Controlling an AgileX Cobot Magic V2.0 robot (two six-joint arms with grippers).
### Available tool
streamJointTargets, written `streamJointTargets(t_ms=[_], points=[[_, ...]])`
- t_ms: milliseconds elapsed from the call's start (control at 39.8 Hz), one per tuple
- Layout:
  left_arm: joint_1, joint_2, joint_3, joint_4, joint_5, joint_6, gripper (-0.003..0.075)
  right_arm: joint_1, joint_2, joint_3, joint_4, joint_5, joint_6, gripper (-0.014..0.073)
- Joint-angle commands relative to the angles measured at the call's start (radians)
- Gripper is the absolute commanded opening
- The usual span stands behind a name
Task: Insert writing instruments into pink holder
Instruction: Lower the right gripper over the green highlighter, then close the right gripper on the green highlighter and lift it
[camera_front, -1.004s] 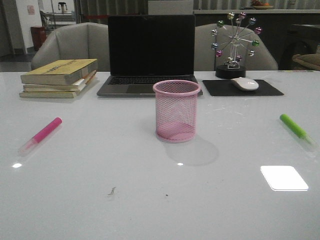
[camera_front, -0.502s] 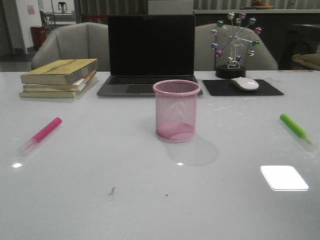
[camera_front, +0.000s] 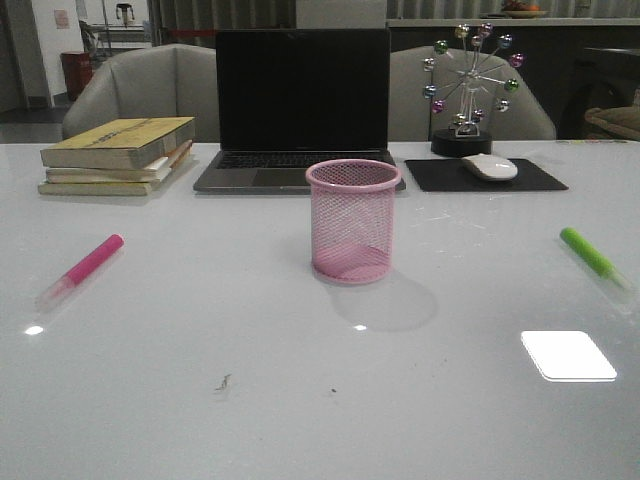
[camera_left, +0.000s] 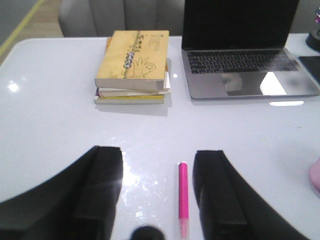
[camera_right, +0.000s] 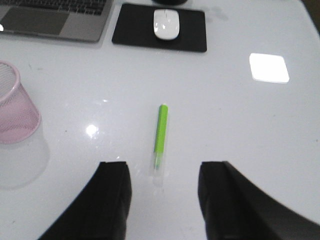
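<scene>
The pink mesh holder (camera_front: 352, 220) stands upright and empty at the table's middle; its edge shows in the right wrist view (camera_right: 15, 107). A pink marker (camera_front: 82, 268) lies flat at the left, a lime green marker (camera_front: 592, 256) at the right. Neither arm shows in the front view. My left gripper (camera_left: 157, 155) hangs open above the table, the pink marker (camera_left: 183, 197) lying between its fingers, close to one finger (camera_left: 220, 195). My right gripper (camera_right: 162, 170) is open too, the green marker (camera_right: 160, 135) just beyond its fingertips, clear cap nearest them.
A stack of yellow books (camera_front: 120, 155) sits at the back left, a dark laptop (camera_front: 300, 110) behind the holder, a white mouse (camera_front: 489, 167) on a black pad and a ball ornament (camera_front: 468, 85) at the back right. Bright light patch (camera_front: 567, 356) on the table.
</scene>
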Motion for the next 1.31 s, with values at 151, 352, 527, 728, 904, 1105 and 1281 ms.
streamJointTargets(t_ms=[151,352,527,728,904,1105,1281], points=[[-0.013,0.221,-0.377,-0.037,0.245,-0.009,0.0403,-0.004,0.296,-0.402,0.012,0.227,0.076,0.0437],[-0.013,0.39,-0.479,-0.037,0.298,-0.009,0.0403,-0.004,0.537,-0.557,0.012,0.32,0.076,0.0437],[-0.013,0.457,-0.479,-0.047,0.304,-0.009,0.0403,-0.004,0.692,-0.579,0.013,0.248,0.076,0.0437],[-0.013,0.462,-0.479,-0.047,0.291,-0.009,0.0403,-0.004,0.839,-0.579,0.013,0.19,0.076,0.0437],[-0.013,0.462,-0.479,-0.047,0.291,-0.009,0.0403,-0.004,0.931,-0.579,0.013,0.142,0.076,0.0437],[-0.013,0.462,-0.479,-0.047,0.291,-0.009,0.0403,-0.009,0.99,-0.579,0.013,0.017,0.076,0.0437],[-0.013,0.462,-0.479,-0.047,0.292,-0.009,0.0403,-0.022,1.051,-0.617,0.013,-0.002,0.076,0.0437]])
